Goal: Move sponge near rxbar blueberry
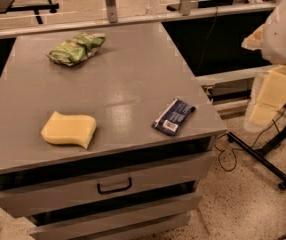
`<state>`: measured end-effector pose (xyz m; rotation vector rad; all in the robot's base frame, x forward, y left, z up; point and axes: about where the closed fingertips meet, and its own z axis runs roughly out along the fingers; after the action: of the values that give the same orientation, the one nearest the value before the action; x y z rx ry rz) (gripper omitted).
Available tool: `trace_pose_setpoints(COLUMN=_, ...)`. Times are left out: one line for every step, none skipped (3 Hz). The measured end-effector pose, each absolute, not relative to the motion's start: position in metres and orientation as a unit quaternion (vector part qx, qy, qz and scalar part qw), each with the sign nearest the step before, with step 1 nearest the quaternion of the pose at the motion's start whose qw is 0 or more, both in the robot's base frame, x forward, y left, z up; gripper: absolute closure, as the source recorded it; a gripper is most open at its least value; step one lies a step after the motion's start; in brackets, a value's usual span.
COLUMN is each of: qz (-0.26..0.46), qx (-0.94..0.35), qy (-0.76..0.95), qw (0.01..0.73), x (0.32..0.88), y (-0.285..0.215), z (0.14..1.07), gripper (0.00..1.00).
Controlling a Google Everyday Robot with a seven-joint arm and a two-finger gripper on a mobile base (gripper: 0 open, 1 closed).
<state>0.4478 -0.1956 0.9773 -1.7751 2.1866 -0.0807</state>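
Observation:
The sponge (69,129) is a pale yellow foam block with wavy edges, lying on the front left of the grey table top (123,79). The rxbar blueberry (173,116) is a slim dark blue wrapper with a white label, lying near the table's front right corner. A wide stretch of table separates the two. My gripper (272,96) hangs off the table's right side, below the white arm housing (285,29), well clear of both things and holding nothing that I can see.
A crinkled green snack bag (77,48) lies at the back left of the table. Drawers with a black handle (114,186) are below the front edge. A black stand base (263,151) and cables lie on the floor at right.

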Motion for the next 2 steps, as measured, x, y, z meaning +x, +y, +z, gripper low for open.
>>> trace_pose_setpoints(qz=-0.011, qx=-0.667, qy=0.727, qw=0.162, x=0.468, y=-0.140, z=0.977, gripper=0.00)
trace_pose_setpoints(qz=0.017, qx=-0.720, qy=0.674, qw=0.166, x=0.482, y=-0.063, z=0.977, gripper=0.00)
